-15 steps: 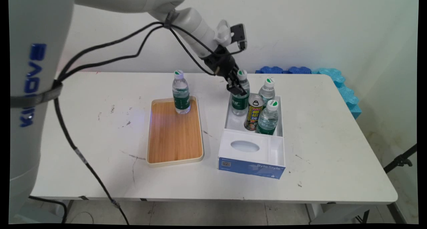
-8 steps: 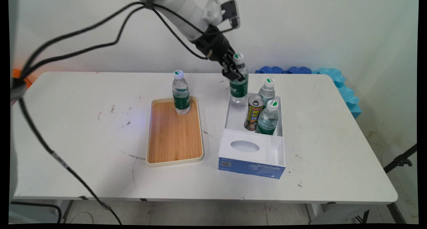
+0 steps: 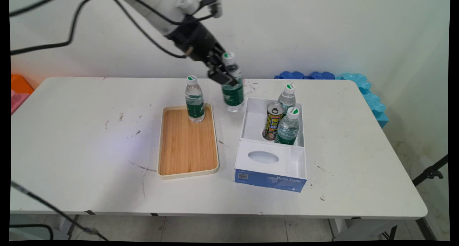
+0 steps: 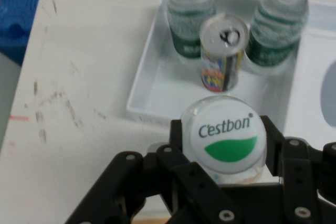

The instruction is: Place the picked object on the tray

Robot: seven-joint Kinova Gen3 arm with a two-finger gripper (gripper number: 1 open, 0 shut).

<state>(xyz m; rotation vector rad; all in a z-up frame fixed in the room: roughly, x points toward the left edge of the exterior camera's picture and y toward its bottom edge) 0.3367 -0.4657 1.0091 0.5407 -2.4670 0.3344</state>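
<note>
A green-labelled bottle point(image 3: 194, 99) is stood on the wooden tray point(image 3: 188, 160); a bottle capped "Cestbon" point(image 3: 232, 84) is gripped aloft by the hand point(image 3: 221, 73); right, two bottles and a can point(image 3: 272, 121) are held in the "ByteStyle" box point(image 3: 271, 165)

The clear plastic water bottle with a green label point(image 3: 232, 91) looks glossy, and its white cap point(image 4: 230, 135) is smooth. The rectangular tray point(image 3: 188, 142) shows a matt wood-grain floor inside a cream rim. The yellow drinks can point(image 3: 273, 121) has a shiny metal top. The white box point(image 3: 271, 145) appears to be matt card or plastic. The white table point(image 3: 89, 131) is matt, scuffed and stained.
</note>
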